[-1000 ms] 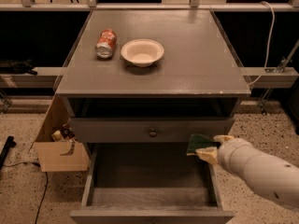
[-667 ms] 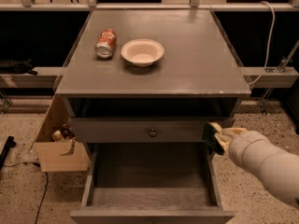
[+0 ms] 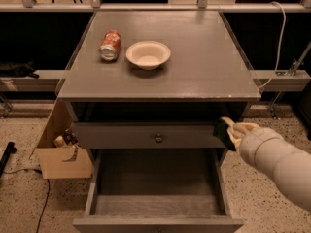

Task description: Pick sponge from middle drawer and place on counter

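The sponge [image 3: 223, 131], dark green over a yellow layer, is held in my gripper [image 3: 230, 132] at the right front corner of the cabinet, level with the closed drawer front. The gripper is shut on the sponge, and my white arm [image 3: 277, 161] reaches in from the lower right. The middle drawer [image 3: 155, 178] is pulled open below, its grey floor bare. The counter [image 3: 194, 57] is the grey cabinet top above the gripper.
A cream bowl [image 3: 147, 54] and a red can [image 3: 110, 45] lying on its side sit on the counter's back left. A closed drawer front with a round knob [image 3: 158, 138] is above the open drawer. A cardboard box [image 3: 58, 154] stands on the floor to the left.
My gripper has carried the sponge up and to the right, from above the open drawer's right side to beside the cabinet's right front corner.
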Robot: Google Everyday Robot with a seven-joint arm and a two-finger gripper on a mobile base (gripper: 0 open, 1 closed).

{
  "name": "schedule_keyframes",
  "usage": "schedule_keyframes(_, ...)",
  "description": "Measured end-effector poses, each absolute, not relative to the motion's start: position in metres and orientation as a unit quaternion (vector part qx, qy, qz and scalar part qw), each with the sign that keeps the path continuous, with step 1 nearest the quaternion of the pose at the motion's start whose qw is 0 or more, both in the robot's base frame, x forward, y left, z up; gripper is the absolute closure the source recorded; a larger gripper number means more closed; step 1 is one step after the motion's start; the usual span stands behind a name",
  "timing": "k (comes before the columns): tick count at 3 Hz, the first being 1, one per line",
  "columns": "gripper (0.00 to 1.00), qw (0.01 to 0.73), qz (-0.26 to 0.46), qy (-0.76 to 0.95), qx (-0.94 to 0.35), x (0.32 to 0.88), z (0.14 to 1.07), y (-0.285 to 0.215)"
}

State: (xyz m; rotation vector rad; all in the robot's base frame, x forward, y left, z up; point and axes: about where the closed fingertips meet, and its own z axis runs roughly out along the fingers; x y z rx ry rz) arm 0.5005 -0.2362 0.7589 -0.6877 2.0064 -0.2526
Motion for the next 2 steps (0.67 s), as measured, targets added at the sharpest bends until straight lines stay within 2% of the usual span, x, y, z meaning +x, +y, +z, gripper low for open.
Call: schedule_keyframes(2,1.00,0.553,-0.184,0.760,-0.285,0.495,0.888,-0.281)
